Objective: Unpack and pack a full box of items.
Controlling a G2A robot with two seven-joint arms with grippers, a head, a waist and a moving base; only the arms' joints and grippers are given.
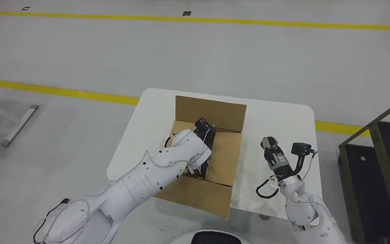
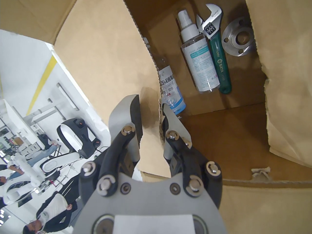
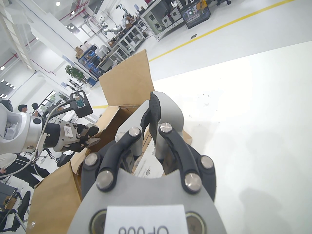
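Note:
An open cardboard box [image 1: 210, 111] stands on the white table [image 1: 277, 122]. My left gripper [image 2: 151, 113] is inside the box, open, its fingers on either side of a side flap's [image 2: 102, 57] corrugated edge. On the box floor lie a clear spray bottle [image 2: 198, 62], a green-handled wrench [image 2: 219, 59] and a metal flange [image 2: 237, 40]. A second bottle [image 2: 170, 91] is partly hidden behind the flap. To the right of the box, my right gripper [image 3: 152, 109] is shut and empty above bare table; the left gripper [image 3: 92, 138] is at the flap edge.
A dark metal rack [image 1: 368, 165] stands off the table's right side. Bare tabletop [image 3: 243, 122] stretches right of the box. The box's tall back flap [image 3: 126, 81] stands upright. People and other robots are far back in the room.

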